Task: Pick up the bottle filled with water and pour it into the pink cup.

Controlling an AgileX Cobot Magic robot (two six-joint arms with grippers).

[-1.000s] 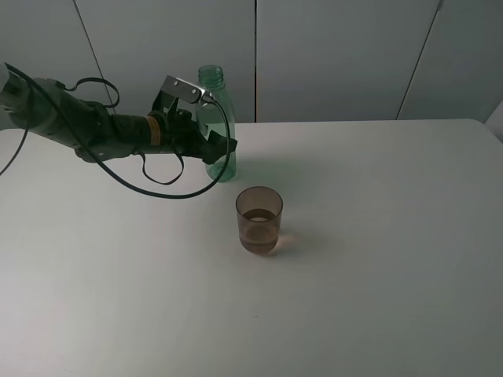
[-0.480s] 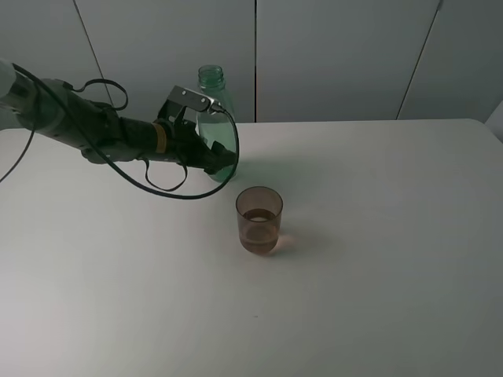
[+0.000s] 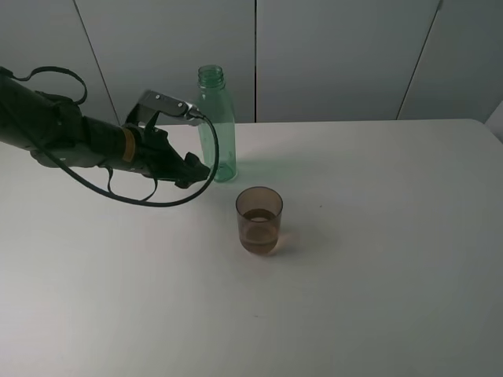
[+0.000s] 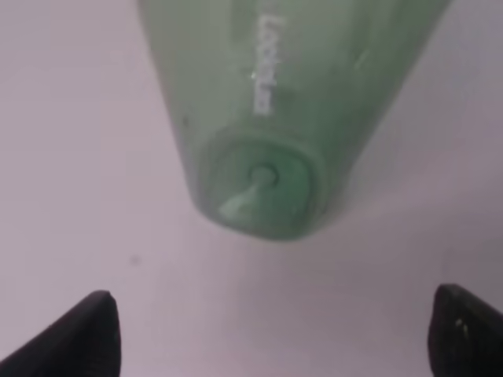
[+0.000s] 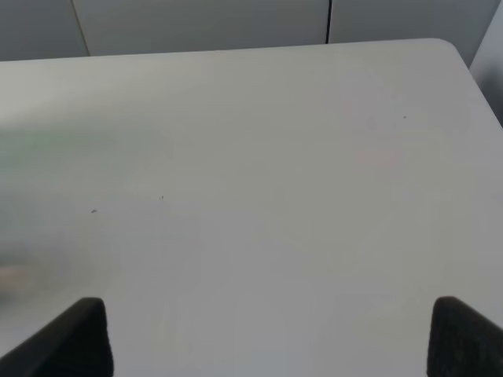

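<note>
The green bottle stands upright and uncapped at the back of the white table. The pink cup stands in front of it and a little to the right, with some liquid at its bottom. My left gripper is open and empty, just left of the bottle's lower part and apart from it. In the left wrist view the bottle is close ahead of the left gripper, whose fingertips are spread wide. My right gripper is open over bare table and does not show in the exterior high view.
The left arm with its looping black cable lies over the table's back left. Grey wall panels stand right behind the table's back edge. The table's right edge is far from both objects.
My left gripper was around the bottle in the earlier frames. It has drawn back to the left, clear of the bottle. The bottle stays standing and the cup has not moved.
</note>
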